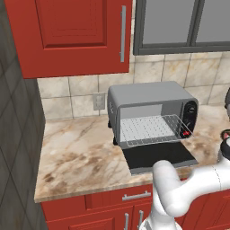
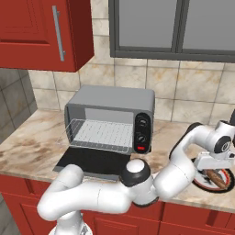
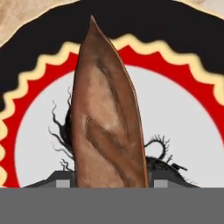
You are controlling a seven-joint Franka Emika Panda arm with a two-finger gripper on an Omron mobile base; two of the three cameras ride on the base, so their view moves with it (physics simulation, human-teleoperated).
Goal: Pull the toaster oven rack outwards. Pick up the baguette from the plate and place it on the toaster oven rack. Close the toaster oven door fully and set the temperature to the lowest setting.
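Note:
The golden-brown baguette (image 3: 109, 127) lies on a round plate (image 3: 179, 127) with a white middle, red ring and black rim. My gripper (image 3: 111, 183) is down over it, a fingertip (image 3: 65, 183) at each side of the loaf. From the right base view the gripper (image 2: 215, 168) hangs over the plate (image 2: 228, 186) on the counter, right of the toaster oven (image 2: 110, 98). The toaster oven door (image 2: 92, 161) lies open and flat. The toaster oven rack (image 2: 101, 133) is drawn out over it and bare.
Knobs (image 2: 142, 123) and a red light sit on the oven's right strip. Red wall cabinets (image 1: 76, 36) hang above the marble counter (image 1: 76, 152). A tiled wall and a window (image 2: 174, 27) stand behind. A dark wall closes the counter's left end.

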